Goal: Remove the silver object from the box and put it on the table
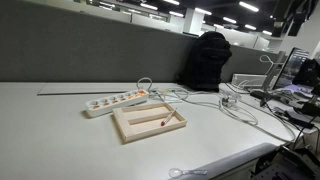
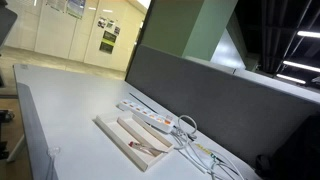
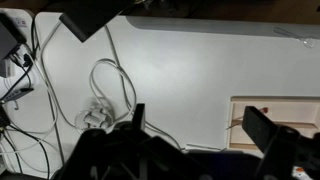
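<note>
The box is a shallow light-wood tray on the off-white table, and it shows in both exterior views. The silver object is a thin stick with a reddish end lying inside the tray. My gripper shows in the wrist view and the first exterior view. It is open, empty and well above the table. The tray's corner lies below its right finger, which hides part of the stick.
A white power strip lies just behind the tray. White cables loop over the table beside it and show in the wrist view. A grey partition runs along the back. A dark backpack-like shape stands in front of it.
</note>
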`<state>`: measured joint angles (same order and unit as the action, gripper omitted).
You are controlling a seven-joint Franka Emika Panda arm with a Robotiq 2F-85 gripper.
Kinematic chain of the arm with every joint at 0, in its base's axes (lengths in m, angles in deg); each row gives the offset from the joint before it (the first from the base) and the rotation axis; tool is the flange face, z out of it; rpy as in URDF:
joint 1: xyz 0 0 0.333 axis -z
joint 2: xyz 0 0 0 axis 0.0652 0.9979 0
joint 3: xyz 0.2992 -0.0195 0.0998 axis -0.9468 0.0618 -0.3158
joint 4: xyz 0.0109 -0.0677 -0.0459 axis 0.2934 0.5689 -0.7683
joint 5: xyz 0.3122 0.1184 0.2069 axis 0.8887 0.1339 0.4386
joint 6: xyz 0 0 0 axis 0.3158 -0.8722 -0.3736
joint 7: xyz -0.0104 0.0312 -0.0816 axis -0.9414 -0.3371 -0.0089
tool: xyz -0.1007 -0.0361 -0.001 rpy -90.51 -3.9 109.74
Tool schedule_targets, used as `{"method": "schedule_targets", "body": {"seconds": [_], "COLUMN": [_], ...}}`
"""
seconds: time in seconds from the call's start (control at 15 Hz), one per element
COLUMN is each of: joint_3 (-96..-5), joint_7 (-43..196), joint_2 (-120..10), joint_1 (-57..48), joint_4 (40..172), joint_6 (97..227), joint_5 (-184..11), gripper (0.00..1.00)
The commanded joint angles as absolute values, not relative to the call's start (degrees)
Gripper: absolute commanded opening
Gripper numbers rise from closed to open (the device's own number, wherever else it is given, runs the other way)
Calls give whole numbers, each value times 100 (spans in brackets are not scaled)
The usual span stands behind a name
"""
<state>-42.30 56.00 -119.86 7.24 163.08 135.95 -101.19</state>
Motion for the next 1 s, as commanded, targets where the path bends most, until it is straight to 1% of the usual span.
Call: {"method": "schedule_targets", "body": {"seconds": [0.0, 0.73, 0.93], "joint_3": [-4187, -4187, -4219], "joint_7": [5636, 5636, 5777], "joint_2": [-11992, -11992, -11796], "joint_1": [660, 660, 605], "joint_4": [16292, 16292, 16363], "joint_6": [13567, 13568, 13922], "joint_5": [-10155, -10154, -10141], "gripper": [100, 100, 100]}}
